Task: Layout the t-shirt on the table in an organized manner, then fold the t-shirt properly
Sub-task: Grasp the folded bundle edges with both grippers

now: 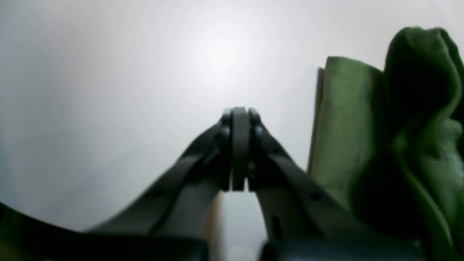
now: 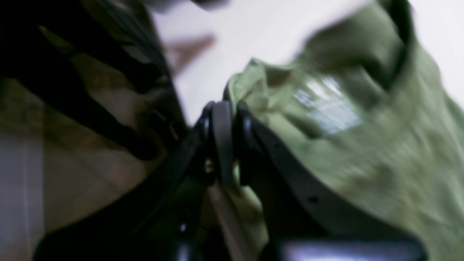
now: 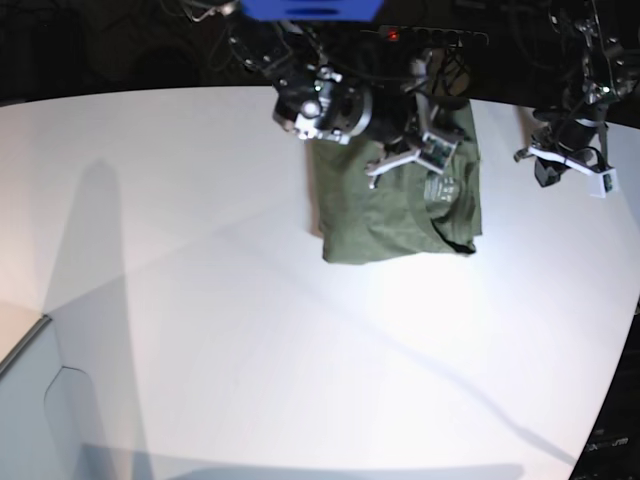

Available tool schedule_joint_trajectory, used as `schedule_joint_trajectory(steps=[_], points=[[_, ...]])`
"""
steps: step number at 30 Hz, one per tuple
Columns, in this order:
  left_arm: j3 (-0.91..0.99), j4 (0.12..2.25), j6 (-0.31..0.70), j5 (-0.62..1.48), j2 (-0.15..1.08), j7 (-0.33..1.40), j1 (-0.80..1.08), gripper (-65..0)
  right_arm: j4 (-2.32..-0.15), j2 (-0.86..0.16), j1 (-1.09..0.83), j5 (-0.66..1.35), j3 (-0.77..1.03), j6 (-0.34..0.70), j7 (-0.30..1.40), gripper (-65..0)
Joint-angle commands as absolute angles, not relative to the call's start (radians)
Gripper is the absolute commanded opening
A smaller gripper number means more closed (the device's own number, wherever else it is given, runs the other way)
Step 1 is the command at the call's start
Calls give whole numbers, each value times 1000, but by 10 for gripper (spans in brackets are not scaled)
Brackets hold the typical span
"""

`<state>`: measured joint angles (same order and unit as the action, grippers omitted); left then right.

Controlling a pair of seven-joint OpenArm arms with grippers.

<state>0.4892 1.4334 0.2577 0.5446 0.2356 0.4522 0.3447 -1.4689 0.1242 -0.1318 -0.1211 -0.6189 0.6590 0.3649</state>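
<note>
The olive-green t-shirt (image 3: 385, 215) lies as a rough rectangle on the white table (image 3: 250, 300), toward the back right. My right gripper (image 3: 430, 152) is raised above the shirt's far edge. In the right wrist view its jaws (image 2: 232, 108) are shut with a fold of the t-shirt (image 2: 362, 156) pinched between them, near the pale neck label (image 2: 326, 108). My left gripper (image 3: 575, 165) hangs beside the shirt, off its right edge. In the left wrist view it (image 1: 239, 112) is shut and holds nothing, above the bare table (image 1: 127, 90), with the t-shirt (image 1: 348, 119) bunched at the right.
Dark cables and equipment crowd the back edge behind the arms, under a blue part (image 3: 310, 8). The table's curved edge (image 3: 615, 380) runs down the right side. A lower grey surface (image 3: 40, 420) shows past the front-left corner.
</note>
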Motion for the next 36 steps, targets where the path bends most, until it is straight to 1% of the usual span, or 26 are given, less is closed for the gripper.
schedule_joint_trajectory(steps=[1, 5, 7, 8, 9, 12, 15, 17, 19, 21, 26, 27, 28, 36], points=[[496, 1452, 262, 555, 251, 432, 341, -649, -1491, 133, -127, -104, -636, 661, 341, -650], [496, 1454, 262, 555, 251, 432, 341, -648, -1475, 124, -122, -104, -684, 657, 341, -650], [496, 1454, 262, 556, 265, 432, 343, -621, -1448, 124, -117, -104, -696, 657, 341, -648], [496, 1454, 262, 556, 268, 432, 343, -600, -1434, 125, -116, -104, -696, 657, 341, -627], [496, 1454, 262, 556, 268, 432, 343, -571, -1422, 127, -107, -104, -694, 657, 343, -592], [501, 1454, 262, 556, 269, 432, 343, -501, -1403, 125, -91, -104, -696, 657, 344, -457], [545, 1454, 262, 556, 263, 432, 343, -466, -1409, 125, -91, -99, -688, 657, 341, -328], [555, 1460, 262, 558, 263, 432, 343, -453, -1434, 117, -87, -99, -673, 657, 341, -277], [556, 1492, 262, 579, 263, 433, 346, -432, -1475, 101, -90, -97, -627, 657, 341, -266], [555, 1518, 262, 636, 263, 464, 366, -396, -1508, 99, -90, -97, -565, 657, 341, -266], [550, 1567, 262, 757, 260, 607, 357, -253, -1552, 99, -88, -97, -417, 662, 341, -266], [536, 1564, 262, 765, 251, 625, 340, -233, -1555, 99, -88, -97, -398, 662, 341, -266], [518, 1561, 262, 766, 239, 634, 323, -222, -1558, 99, -88, -97, -381, 662, 341, -266], [355, 1554, 254, 765, 183, 638, 265, -225, -1581, 99, -108, -97, -314, 662, 346, -266]])
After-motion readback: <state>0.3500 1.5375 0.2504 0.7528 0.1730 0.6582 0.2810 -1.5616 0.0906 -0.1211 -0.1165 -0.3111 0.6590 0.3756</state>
